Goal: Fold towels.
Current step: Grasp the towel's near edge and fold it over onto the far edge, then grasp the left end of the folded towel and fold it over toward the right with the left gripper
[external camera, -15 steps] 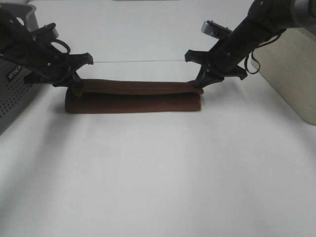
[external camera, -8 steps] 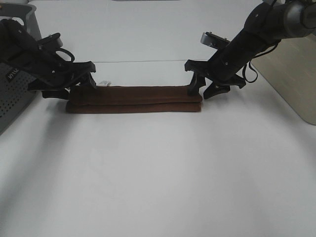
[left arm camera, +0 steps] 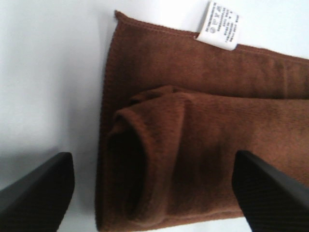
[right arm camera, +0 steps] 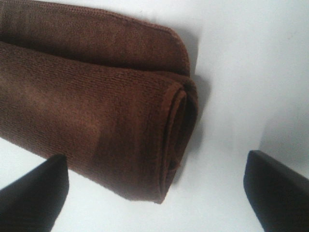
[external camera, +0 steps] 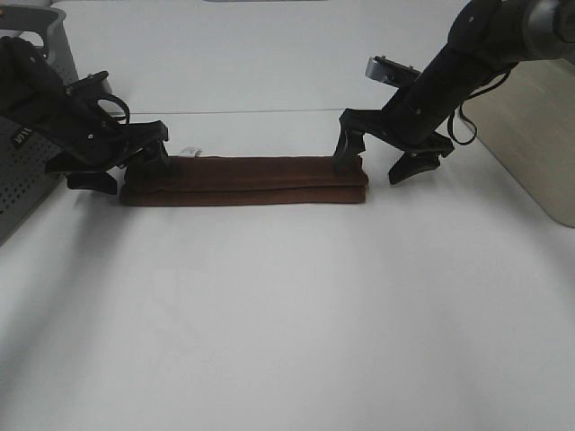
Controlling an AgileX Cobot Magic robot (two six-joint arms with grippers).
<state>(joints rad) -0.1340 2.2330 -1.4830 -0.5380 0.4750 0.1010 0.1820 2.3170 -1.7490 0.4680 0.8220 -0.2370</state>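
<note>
- White worktop [external camera: 287,314], evenly lit, with soft shadows.
- A thin seam [external camera: 252,112] crosses it at the back.
- Grey perforated box [external camera: 22,193] at the left edge.
- Beige panel [external camera: 530,144] at the right.

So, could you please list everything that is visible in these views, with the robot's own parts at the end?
towel: one, dark reddish-brown, folded into a long strip across the far middle of the table
tag: one, white, on the towel's far edge near its left end
table: one, white, under the towel
perforated case: one, grey, at the left edge of the high view
panel: one, beige, at the right edge of the high view
left gripper: one, black, open, at the towel's left end
right gripper: one, black, open, at the towel's right end
</note>
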